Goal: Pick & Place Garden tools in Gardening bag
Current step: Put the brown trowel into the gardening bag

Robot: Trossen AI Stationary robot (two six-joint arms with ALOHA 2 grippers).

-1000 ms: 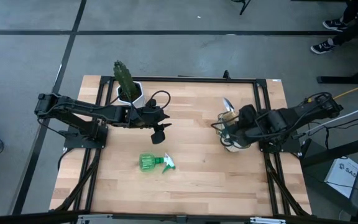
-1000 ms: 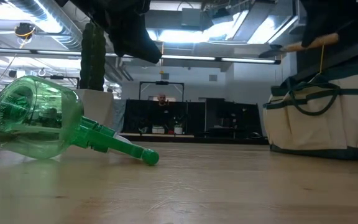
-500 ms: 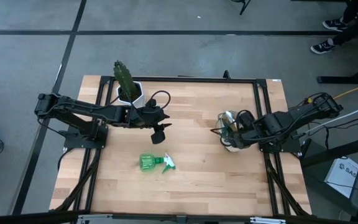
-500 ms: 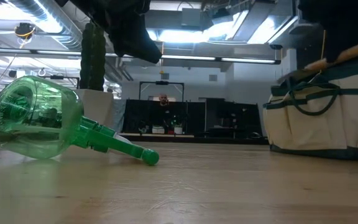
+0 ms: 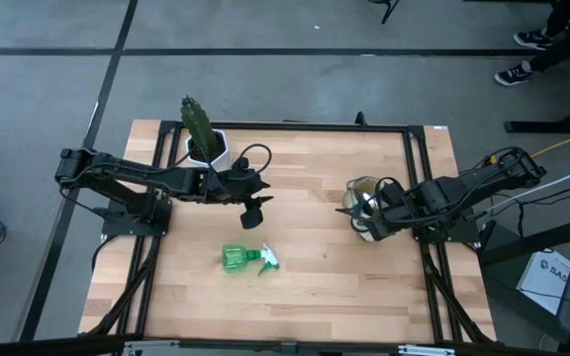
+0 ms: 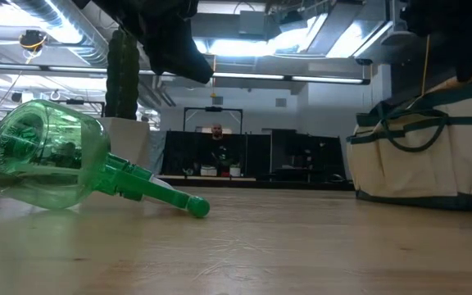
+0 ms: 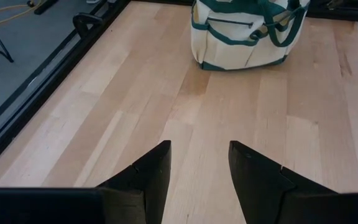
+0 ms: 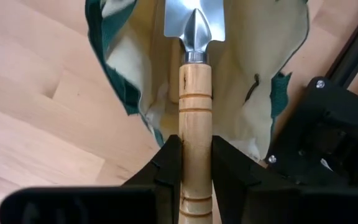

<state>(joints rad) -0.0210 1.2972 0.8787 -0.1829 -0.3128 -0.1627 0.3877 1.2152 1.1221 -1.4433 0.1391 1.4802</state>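
My right gripper [image 8: 196, 148] is shut on a trowel with a wooden handle, over the cream gardening bag with green trim [image 5: 361, 198] at the table's right. The trowel's metal blade [image 8: 194, 22] is inside the bag's open mouth [image 8: 148, 59]. The green translucent spray bottle [image 5: 241, 259] lies on its side on the table, also in the low view [image 6: 52, 160]. My left gripper [image 5: 255, 206] is open and empty, above the table just beyond the bottle; its wrist view [image 7: 199, 165] looks across at the bag [image 7: 241, 37]. The shears and the thin tool are not in view. My right gripper pinches the trowel's wooden handle [image 8: 194, 121] between its two fingers, well back from the blade. The fingers close across the handle and come from the table's right, slanting down. The trowel is clear of the table, blade leading into the bag.
A cactus in a white pot [image 5: 204, 138] stands at the far left, behind my left arm. Bare wood lies between the bottle and the bag [image 7: 247, 118]. A black frame [image 5: 419, 133] runs round the table. A person's feet [image 5: 522, 54] show on the floor beyond.
My right gripper has gone down and a little toward the table's near edge, tipping the trowel. The blade, which stuck out beyond the bag's far side, has come over the bag and gone into its mouth. My left arm has kept still.
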